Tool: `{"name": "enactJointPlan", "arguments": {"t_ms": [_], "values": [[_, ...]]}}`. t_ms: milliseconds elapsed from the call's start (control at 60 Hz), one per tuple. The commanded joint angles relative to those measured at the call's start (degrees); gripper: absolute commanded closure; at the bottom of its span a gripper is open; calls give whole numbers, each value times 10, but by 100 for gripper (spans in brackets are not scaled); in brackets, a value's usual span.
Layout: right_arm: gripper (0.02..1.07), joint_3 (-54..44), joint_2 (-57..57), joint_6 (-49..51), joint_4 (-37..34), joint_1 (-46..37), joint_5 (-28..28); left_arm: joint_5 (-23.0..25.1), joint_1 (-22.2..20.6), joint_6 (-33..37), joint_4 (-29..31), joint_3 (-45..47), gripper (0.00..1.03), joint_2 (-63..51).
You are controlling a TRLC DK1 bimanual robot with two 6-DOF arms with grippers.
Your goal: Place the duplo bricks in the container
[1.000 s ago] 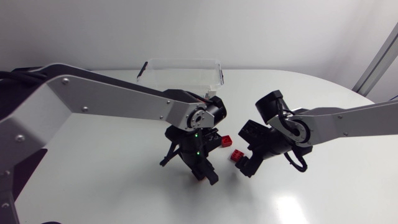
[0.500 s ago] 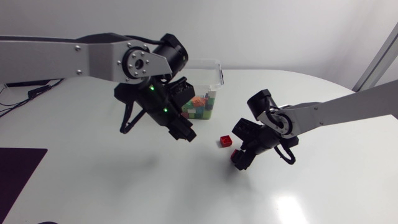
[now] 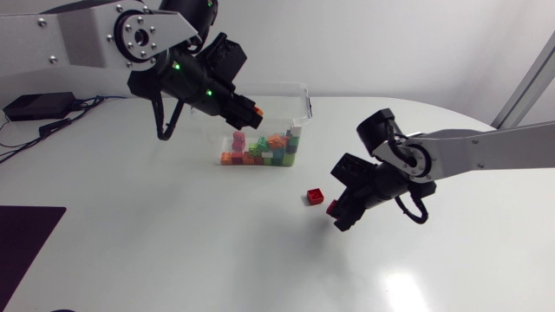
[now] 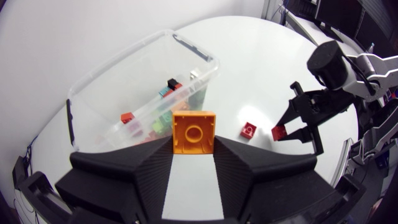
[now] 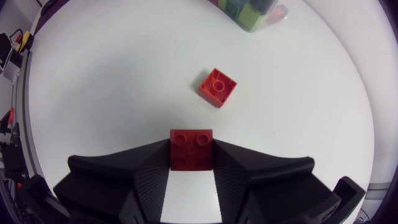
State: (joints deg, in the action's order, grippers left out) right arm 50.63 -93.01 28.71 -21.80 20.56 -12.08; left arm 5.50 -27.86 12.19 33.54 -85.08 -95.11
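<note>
- A clear plastic container point(image 3: 305, 97) stands on the white table point(image 3: 173, 251). Many-coloured bricks point(image 3: 260, 149) lie along the bottom of it.
- The left gripper point(image 3: 247, 108) is raised by the container and clamps a square orange brick point(image 4: 194, 132), whose hollow underside faces the wrist camera.
- The right gripper point(image 5: 191, 155), well apart from the container, pinches a square red brick point(image 5: 191, 149) with its studs toward the camera.
- A second red brick point(image 5: 218, 86) lies loose just ahead, turned cornerwise.
- None of these bricks shows a long axis.

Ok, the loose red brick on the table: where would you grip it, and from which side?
From above, across two opposite flat sides of the loose red brick. It lies flat on the table with nothing touching it, but sits cornerwise to the right gripper, so the fingers would probably need turning first.
</note>
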Motion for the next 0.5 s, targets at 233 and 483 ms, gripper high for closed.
{"name": "enactJointPlan", "arguments": {"t_ms": [233,483], "values": [[73,66,80,-37,-53,19,-14,0,71,-21,-93,-68,65,-78],[73,154,78,-81,-58,45,-17,0,107,-31,-160,-98,59,-151]]}}
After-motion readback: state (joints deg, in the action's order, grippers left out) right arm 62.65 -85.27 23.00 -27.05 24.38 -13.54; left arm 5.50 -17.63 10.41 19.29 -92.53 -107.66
